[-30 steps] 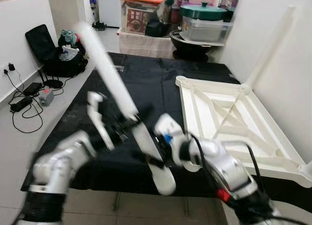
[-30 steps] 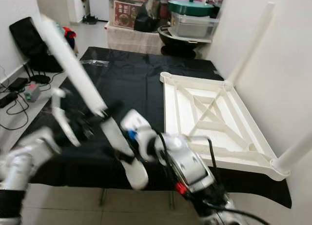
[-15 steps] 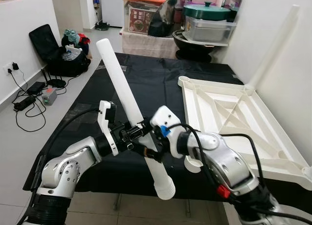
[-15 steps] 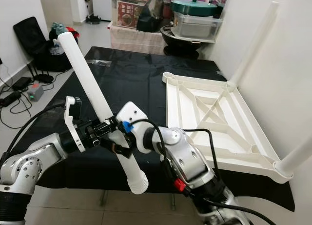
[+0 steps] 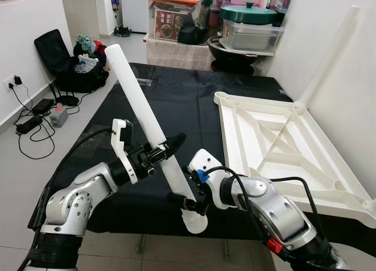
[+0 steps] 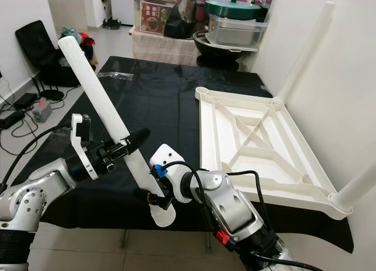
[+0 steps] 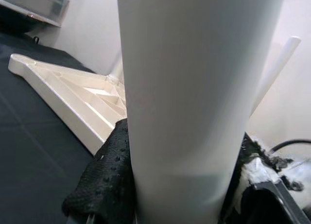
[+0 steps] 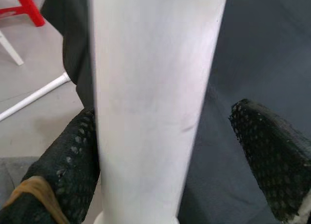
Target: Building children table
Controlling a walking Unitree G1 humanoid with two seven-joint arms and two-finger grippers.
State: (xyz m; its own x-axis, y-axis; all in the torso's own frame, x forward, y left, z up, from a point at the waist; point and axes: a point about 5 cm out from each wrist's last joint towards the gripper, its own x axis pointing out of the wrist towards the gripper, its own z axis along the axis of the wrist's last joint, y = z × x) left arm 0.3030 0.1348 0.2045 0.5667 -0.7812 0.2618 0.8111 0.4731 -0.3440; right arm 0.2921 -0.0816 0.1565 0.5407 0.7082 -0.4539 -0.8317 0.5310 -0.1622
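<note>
White table leg (image 5: 147, 121) held aslant over near edge of black mat (image 5: 176, 100).

Left gripper (image 5: 161, 152) clamped on leg at mid-length, jaws closed against both sides. Right gripper (image 5: 187, 201) at lower flared end, jaws parted: one finger (image 8: 68, 158) touching leg, other (image 8: 269, 148) standing clear. Upturned white tabletop (image 5: 282, 147) lying on mat to right, near wall, two legs already fitted upright.
</note>
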